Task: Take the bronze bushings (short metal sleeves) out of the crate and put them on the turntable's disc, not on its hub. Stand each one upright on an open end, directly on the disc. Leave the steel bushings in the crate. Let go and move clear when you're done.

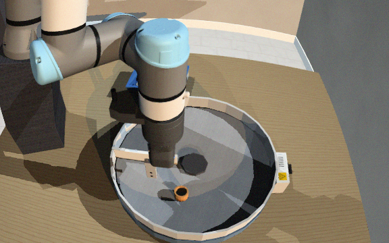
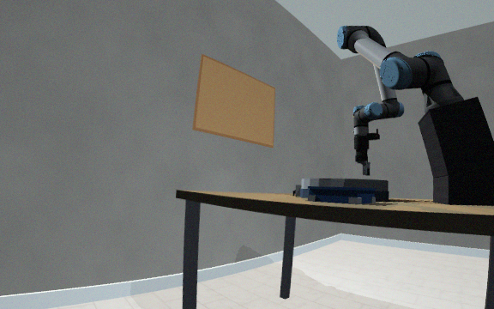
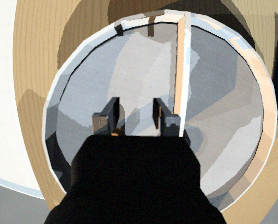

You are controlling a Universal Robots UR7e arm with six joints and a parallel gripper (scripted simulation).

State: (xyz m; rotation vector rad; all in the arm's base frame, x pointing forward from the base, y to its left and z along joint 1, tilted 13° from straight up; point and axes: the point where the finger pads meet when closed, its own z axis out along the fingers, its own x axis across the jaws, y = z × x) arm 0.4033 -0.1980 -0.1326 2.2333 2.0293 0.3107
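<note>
A wooden table (image 1: 316,111) is seen carrying the whole setup, with the arm's dark pedestal (image 1: 29,111) stood at its far left corner. Most of the table's middle is taken up by the turntable (image 1: 269,142), a round grey disc ringed by a pale rim, with a dark polygonal hub (image 1: 193,164) at its centre. A blue crate (image 1: 132,81) is largely hidden behind the arm (only a corner of it shows in the top view). The gripper (image 3: 135,117) is held above the disc, beside the hub, its fingers spread apart and nothing caught between them. One bronze bushing (image 1: 181,194) is found standing upright on an open end, directly on the disc, in front of the hub and apart from the fingers.
</note>
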